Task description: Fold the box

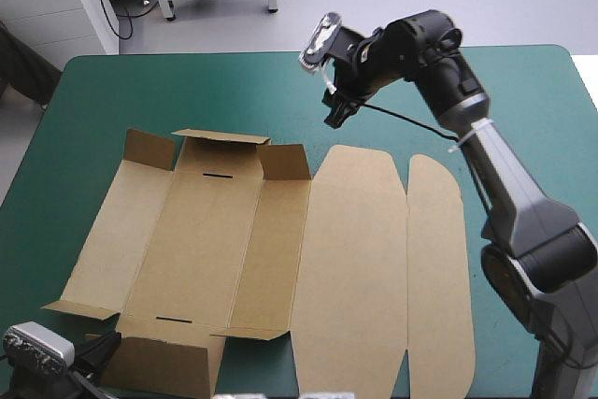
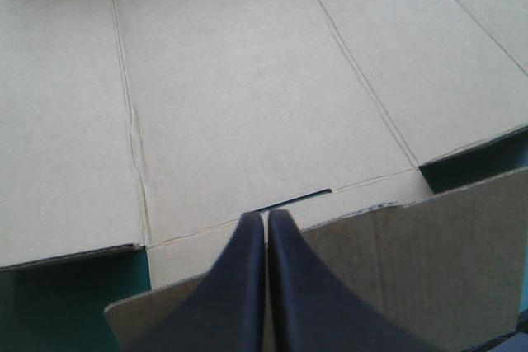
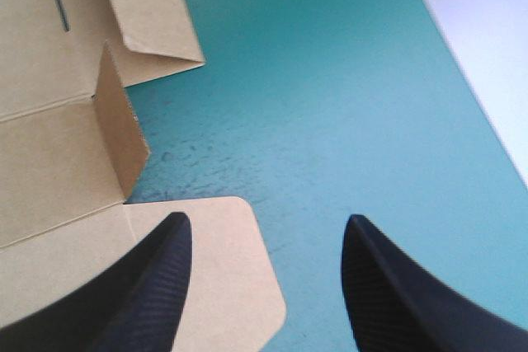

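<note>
**High view.** We see the box (image 1: 243, 249) lying open and mostly flat on the teal-green cover (image 1: 112, 100). The right gripper (image 1: 336, 111) is raised beyond its far edge.

**Left wrist view.** The left gripper (image 2: 266, 216), fingers together, meets the raised near flap (image 2: 396, 269). We judge it should push squarely toward the crease.

**Right wrist view.** The fingers stand apart over the lid's corner (image 3: 214, 286), holding nothing.

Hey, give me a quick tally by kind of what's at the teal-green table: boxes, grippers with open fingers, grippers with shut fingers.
Flat brown box: 1
Open fingers: 1, the right gripper
Shut fingers: 1, the left gripper
Total: 3
</note>
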Available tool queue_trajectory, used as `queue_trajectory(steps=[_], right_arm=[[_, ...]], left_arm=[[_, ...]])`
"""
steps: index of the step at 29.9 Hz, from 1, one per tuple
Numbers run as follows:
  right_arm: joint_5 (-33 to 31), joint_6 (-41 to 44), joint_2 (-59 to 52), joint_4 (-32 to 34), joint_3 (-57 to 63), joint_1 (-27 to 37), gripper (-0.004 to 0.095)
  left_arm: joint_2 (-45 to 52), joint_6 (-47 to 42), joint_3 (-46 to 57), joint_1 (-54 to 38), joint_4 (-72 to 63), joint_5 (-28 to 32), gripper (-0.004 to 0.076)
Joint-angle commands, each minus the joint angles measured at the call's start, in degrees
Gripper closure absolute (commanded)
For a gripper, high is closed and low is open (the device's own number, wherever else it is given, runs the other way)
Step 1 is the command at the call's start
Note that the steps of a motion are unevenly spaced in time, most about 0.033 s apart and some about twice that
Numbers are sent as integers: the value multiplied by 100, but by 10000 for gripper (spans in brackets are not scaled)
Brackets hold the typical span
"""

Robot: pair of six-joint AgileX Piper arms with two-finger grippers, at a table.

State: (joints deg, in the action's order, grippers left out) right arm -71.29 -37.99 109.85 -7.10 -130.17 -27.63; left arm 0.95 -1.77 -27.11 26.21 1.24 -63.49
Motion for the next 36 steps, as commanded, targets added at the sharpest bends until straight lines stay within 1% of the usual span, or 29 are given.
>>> queue_trajectory(steps=[1, 3, 7, 10, 14, 16, 18, 20, 28, 33, 36], right_arm=[[-49, 551, -928, 354, -133, 77, 406], [-49, 865, -1329, 605, 4, 77, 450], [-49, 1333, -2158, 710, 498, 77, 554], [-49, 1574, -2815, 710, 1109, 77, 637], [-49, 1905, -3743, 791, 2290, 77, 781], [-29, 2028, -4237, 804, 2970, 77, 872], [78, 2064, -4742, 804, 3622, 77, 923], [285, 2164, -5268, 804, 4298, 77, 925], [1645, 2721, -7336, 710, 7115, 77, 924], [2243, 2991, -8403, 710, 8393, 77, 924], [2376, 3078, -8983, 674, 9022, 77, 924]], left_arm=[[22, 13, -119, 18, 1, 386, 731], [22, 13, -119, 18, 1, 386, 731], [22, 13, -119, 18, 1, 386, 731], [22, 13, -119, 18, 1, 386, 731], [22, 13, -119, 18, 1, 386, 731], [22, 13, -119, 18, 1, 386, 731], [22, 13, -119, 18, 1, 386, 731], [22, 13, -119, 18, 1, 386, 731], [22, 13, -119, 18, 1, 386, 731], [22, 13, -119, 18, 1, 386, 731], [22, 13, -119, 18, 1, 386, 731]])
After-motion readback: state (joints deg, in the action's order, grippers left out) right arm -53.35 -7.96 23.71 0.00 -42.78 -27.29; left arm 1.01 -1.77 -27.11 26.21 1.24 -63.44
